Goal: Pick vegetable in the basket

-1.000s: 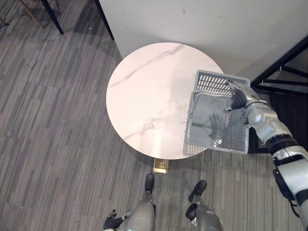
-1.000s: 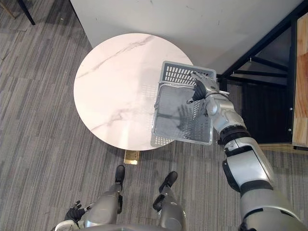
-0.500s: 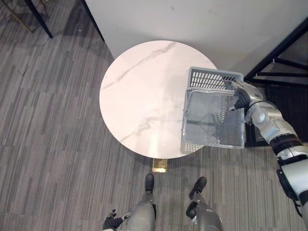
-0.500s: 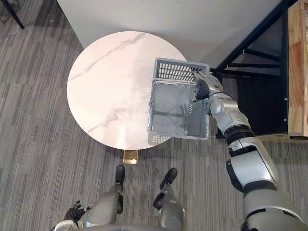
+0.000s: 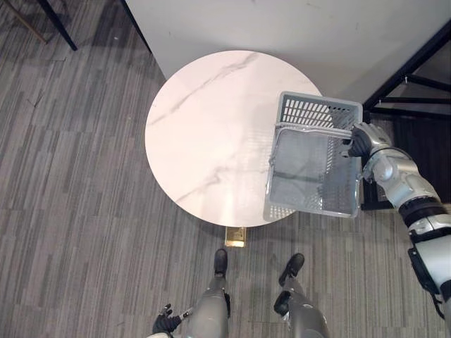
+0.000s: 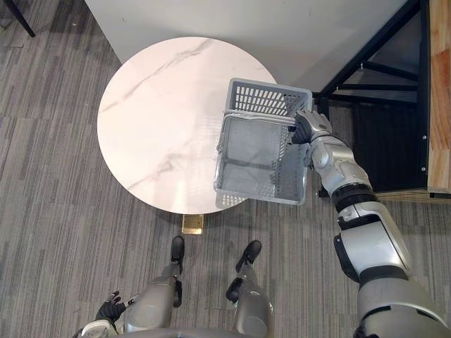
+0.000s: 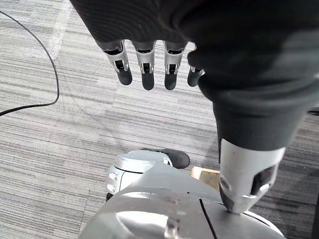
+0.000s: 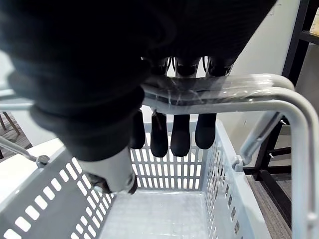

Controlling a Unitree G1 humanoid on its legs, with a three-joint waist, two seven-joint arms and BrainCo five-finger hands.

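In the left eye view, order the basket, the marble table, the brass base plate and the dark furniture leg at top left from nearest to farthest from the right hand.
1. basket: handle gripped by the right hand.
2. marble table: beneath the basket, spreading left.
3. brass base plate: on the floor, near side.
4. dark furniture leg: far top-left corner.

The room is presenting as an office-type interior. Grey carpet tiles [image 5: 77,176] are covering the floor in view (stripes in light and dark grey). A round table [image 5: 211,134] with a white marble-look top is standing close beside a plain white wall [image 5: 282,28]. Black metal framing [image 6: 366,49] is standing off to one side, with a pale wooden panel [image 6: 440,91] beside it. Dark furniture legs [image 5: 58,25] are showing at a far corner.
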